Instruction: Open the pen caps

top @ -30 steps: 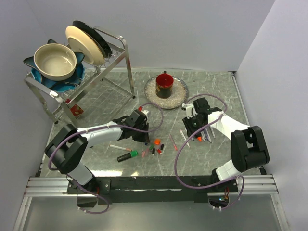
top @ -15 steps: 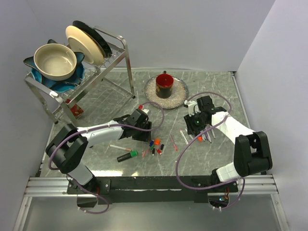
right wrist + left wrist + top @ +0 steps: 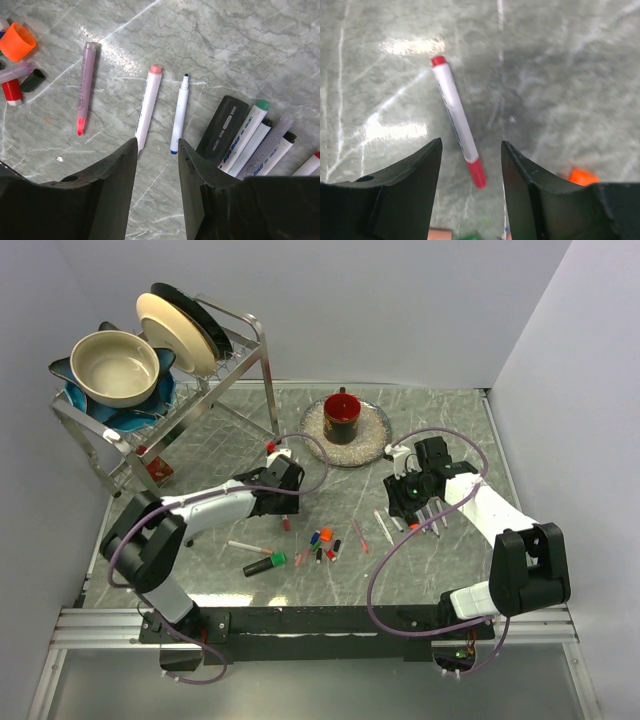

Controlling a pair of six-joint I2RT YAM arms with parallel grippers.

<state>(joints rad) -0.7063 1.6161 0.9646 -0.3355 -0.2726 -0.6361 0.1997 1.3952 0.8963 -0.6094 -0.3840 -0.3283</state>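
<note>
Looking past the left gripper point(image 3: 471, 145), jaws parted and empty, we find the white pen point(image 3: 454, 112) below, long axis running away between them, red cap point(image 3: 476, 173) nearest.

table: a grey-green marbled table point(image 3: 440, 410) is filling the scene, pale veins running through it.
walls: a plain white back wall point(image 3: 380, 310) is closing off the far edge; a right wall point(image 3: 580, 390) and a left wall point(image 3: 30, 490) are standing at the sides.
rack: a metal rack point(image 3: 269, 390) is standing at the far left corner, holding a cream bowl point(image 3: 113, 367), a blue dish point(image 3: 75, 398) under it and upright plates point(image 3: 172, 332).
mat: a round woven mat point(image 3: 372, 435) is lying at the far middle, a red cup point(image 3: 342, 415) sitting on it.
rail: an aluminium rail point(image 3: 100, 625) is running along the near edge.
light: soft light from above is glaring off the tabletop in white patches point(image 3: 412, 46).
</note>
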